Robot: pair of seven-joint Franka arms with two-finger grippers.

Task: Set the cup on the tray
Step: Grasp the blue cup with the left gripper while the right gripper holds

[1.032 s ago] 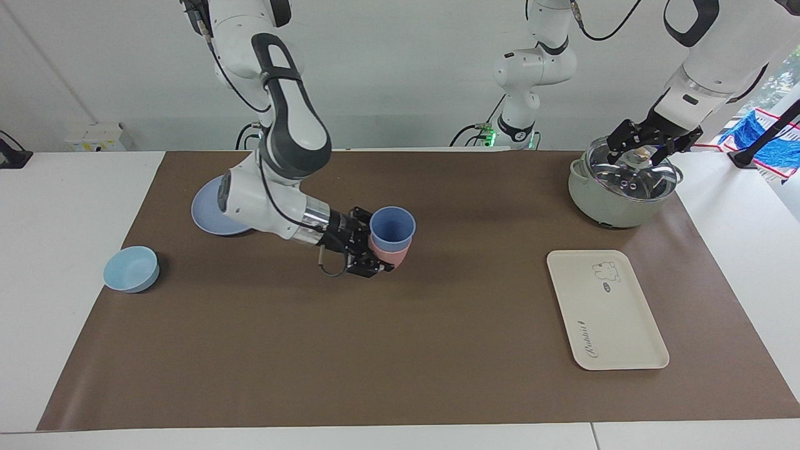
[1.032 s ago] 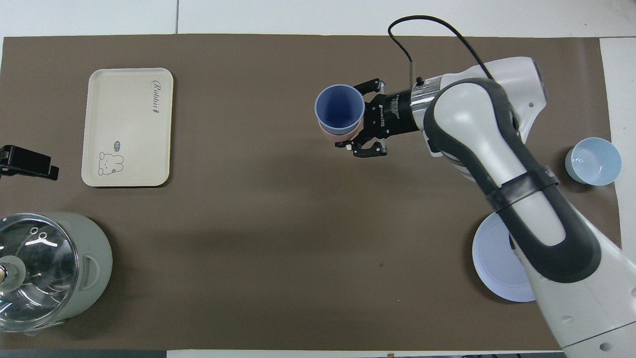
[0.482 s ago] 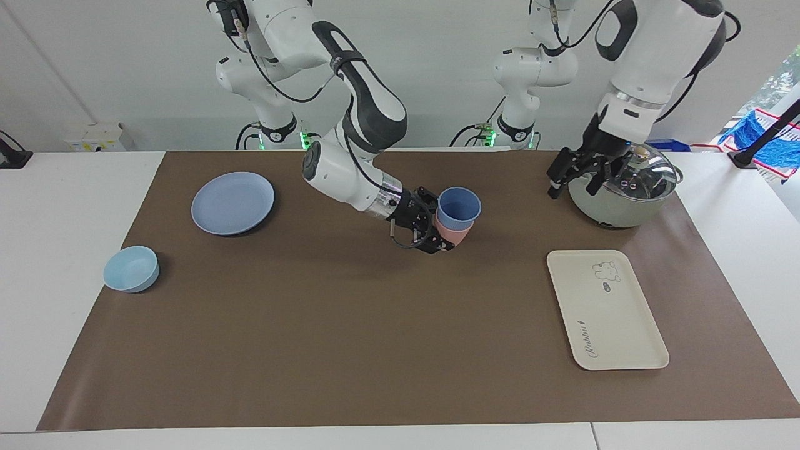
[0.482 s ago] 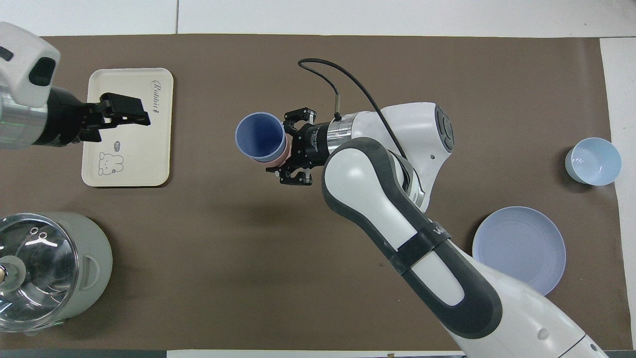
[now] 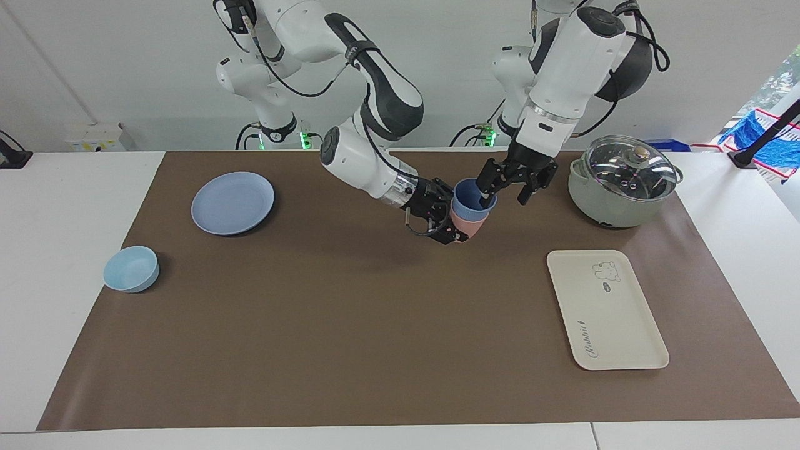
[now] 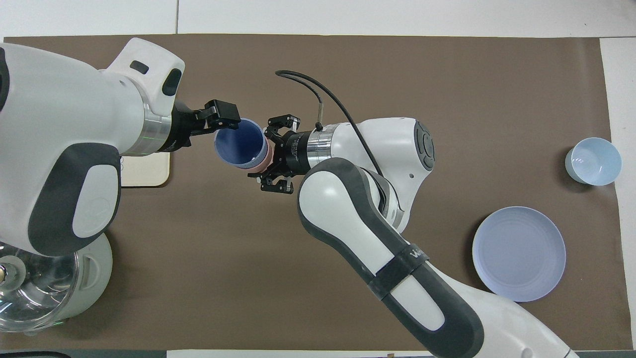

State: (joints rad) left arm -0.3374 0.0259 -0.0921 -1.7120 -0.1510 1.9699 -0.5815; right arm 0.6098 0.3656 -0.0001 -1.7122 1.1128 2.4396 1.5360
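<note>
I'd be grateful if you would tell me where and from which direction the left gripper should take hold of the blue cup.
Grip the cup by its rim, one finger inside and one outside, coming from above on the tray's side. Its lower half sits nested in the pink tumbler held by the right gripper, so only the rim is free. The left gripper is already at it.

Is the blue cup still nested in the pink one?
Yes. The blue cup sits inside the pink cup, which the right gripper holds above the mat; the left gripper is at its rim.
</note>
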